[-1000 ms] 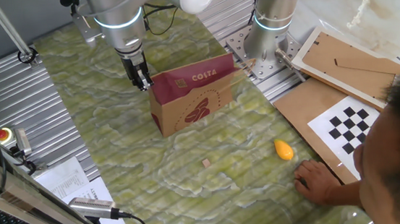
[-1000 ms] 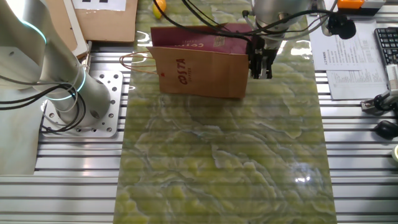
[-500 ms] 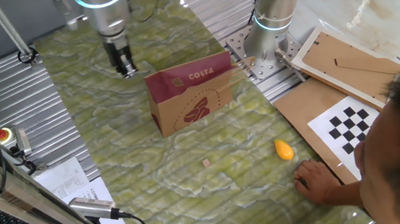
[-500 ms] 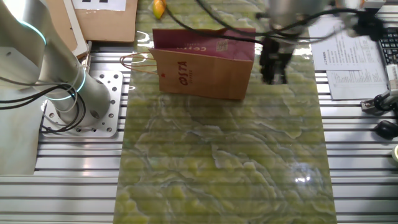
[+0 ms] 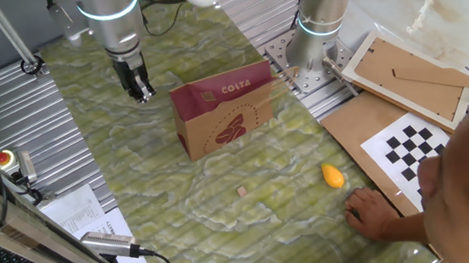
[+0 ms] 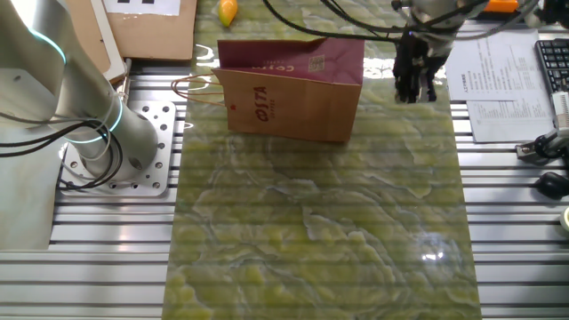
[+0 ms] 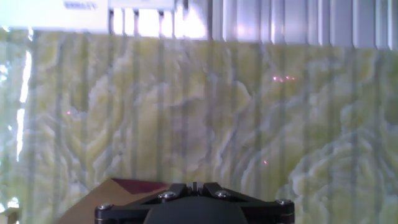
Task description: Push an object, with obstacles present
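Note:
The tiny tan cube (image 5: 241, 191) lies on the green marbled mat, in front of the brown COSTA paper bag (image 5: 224, 107). The bag stands upright mid-mat; it also shows in the other fixed view (image 6: 289, 89), where the cube is hidden, and as a corner in the hand view (image 7: 118, 188). My gripper (image 5: 140, 93) hangs well above the mat behind and to the left of the bag, clear of it, jaws together and empty. It shows to the right of the bag in the other fixed view (image 6: 416, 93) and at the bottom edge of the hand view (image 7: 194, 185).
An orange-yellow lump (image 5: 332, 175) lies right of the cube, also in the other fixed view (image 6: 228, 11). A person's hand (image 5: 374, 213) rests at the mat's near right edge. A second arm's base (image 5: 320, 35), a checkerboard card (image 5: 411, 150) and papers (image 6: 502, 89) surround the mat.
My gripper has moved away from the bag's end, sideways along the mat and a little higher. The bag, cube and lump have not moved.

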You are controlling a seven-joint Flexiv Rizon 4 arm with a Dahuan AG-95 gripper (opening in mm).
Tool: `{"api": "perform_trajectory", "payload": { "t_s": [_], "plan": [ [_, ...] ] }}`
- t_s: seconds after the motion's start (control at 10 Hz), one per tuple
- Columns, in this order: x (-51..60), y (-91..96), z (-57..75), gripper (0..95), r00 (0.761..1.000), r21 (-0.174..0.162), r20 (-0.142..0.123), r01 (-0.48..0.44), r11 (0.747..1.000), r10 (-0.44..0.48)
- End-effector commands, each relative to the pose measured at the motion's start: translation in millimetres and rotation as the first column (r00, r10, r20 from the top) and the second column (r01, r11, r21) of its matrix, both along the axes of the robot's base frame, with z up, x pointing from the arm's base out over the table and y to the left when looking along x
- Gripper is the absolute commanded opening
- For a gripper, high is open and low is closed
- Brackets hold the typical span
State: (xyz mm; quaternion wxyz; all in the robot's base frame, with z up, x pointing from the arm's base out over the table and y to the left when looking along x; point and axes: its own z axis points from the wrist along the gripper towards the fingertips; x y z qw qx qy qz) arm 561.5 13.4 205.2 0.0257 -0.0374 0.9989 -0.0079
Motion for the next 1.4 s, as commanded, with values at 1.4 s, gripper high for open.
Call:
{"api": "perform_trajectory", "payload": {
  "t_s": [1.4],
  "plan": [
    [41.9,113.7,-11.2,0.0,1.0,0.071,-0.014,-0.005,0.997,0.006]
  ]
}}
